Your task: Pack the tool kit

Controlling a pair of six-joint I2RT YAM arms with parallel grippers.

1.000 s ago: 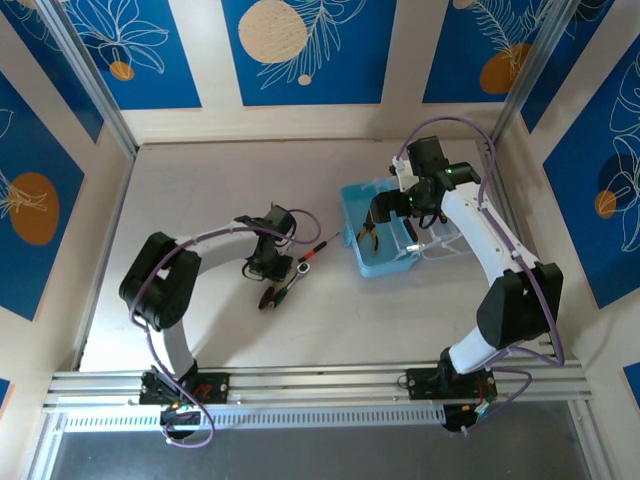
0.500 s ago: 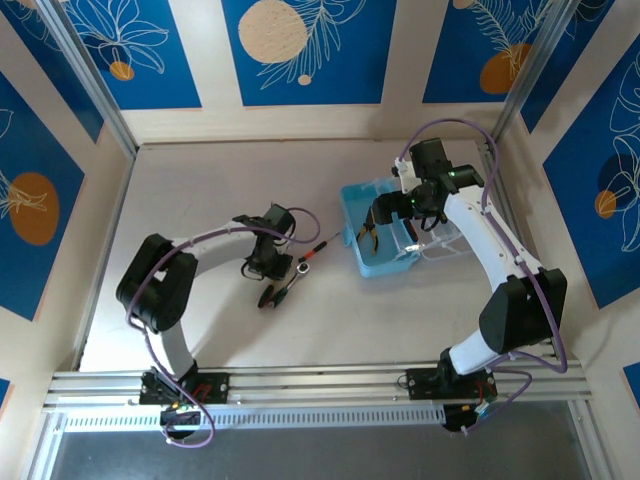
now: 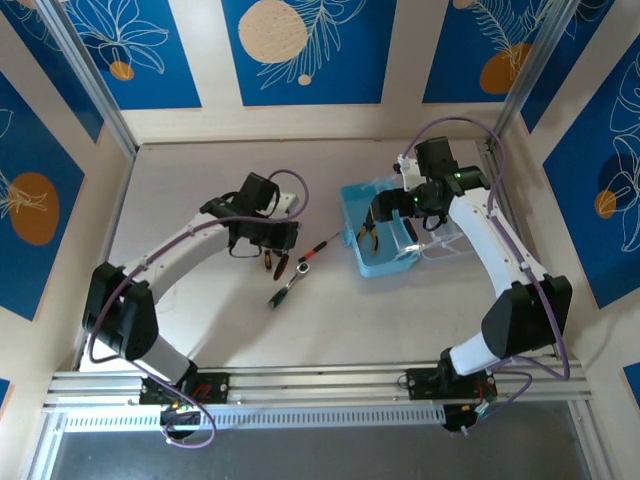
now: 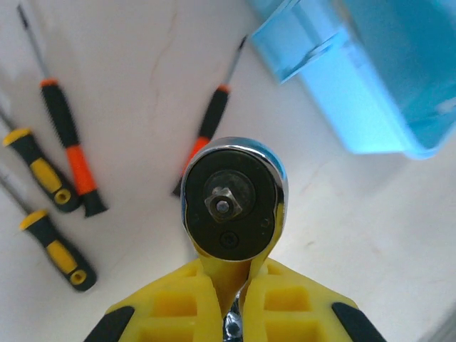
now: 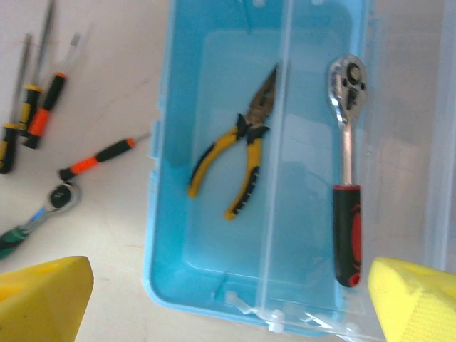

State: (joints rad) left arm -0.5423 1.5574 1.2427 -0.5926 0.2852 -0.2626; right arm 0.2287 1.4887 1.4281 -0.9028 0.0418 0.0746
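Tightly clamped a ratchet wrench [image 4: 234,206] in the left gripper [image 4: 235,279], head forward; hung it over the surface [image 3: 200,180], left of the open case [image 3: 380,262]; held the right gripper [image 5: 228,296] spread wide above that case.

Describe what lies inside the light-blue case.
Yellow-handled pliers lie in the light-blue case. Seen from above, the right arm covers part of its interior.
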